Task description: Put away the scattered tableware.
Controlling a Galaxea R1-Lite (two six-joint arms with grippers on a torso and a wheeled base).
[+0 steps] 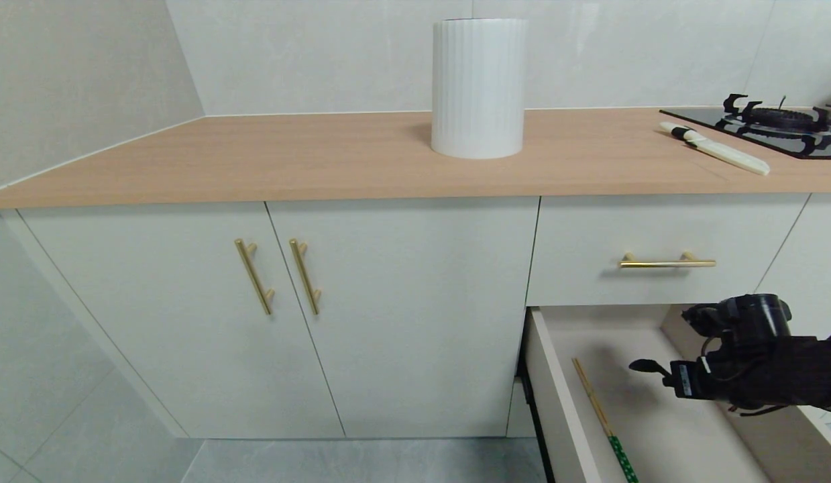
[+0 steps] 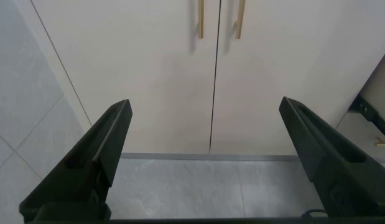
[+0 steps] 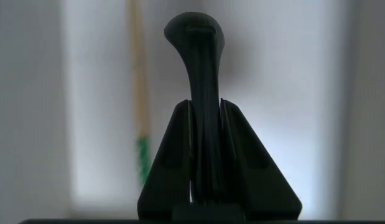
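Black utensil [image 1: 645, 366], seemingly a spoon, was clamped in the right pincer [image 1: 680, 381] above the open drawer [image 1: 552, 389]. Its rounded end projected toward the robot's left, long axis roughly level and across the drawer. Judged light, stiff and smooth; a hold on the handle suits it, though it could twist. Chopsticks [image 1: 595, 402] lay inside along the drawer's depth, green ends nearest the robot. Knife [image 1: 717, 149] lay on the bench [image 1: 288, 157] beside the hob [image 1: 777, 124]. Left pincer [image 2: 204, 162] stood wide apart, holding nothing, facing the cupboard doors [image 2: 148, 74].

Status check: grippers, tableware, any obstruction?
Left gripper open, facing cabinet doors. Right gripper shut on black utensil over open drawer; chopsticks inside. Knife on countertop. Nothing blocking.
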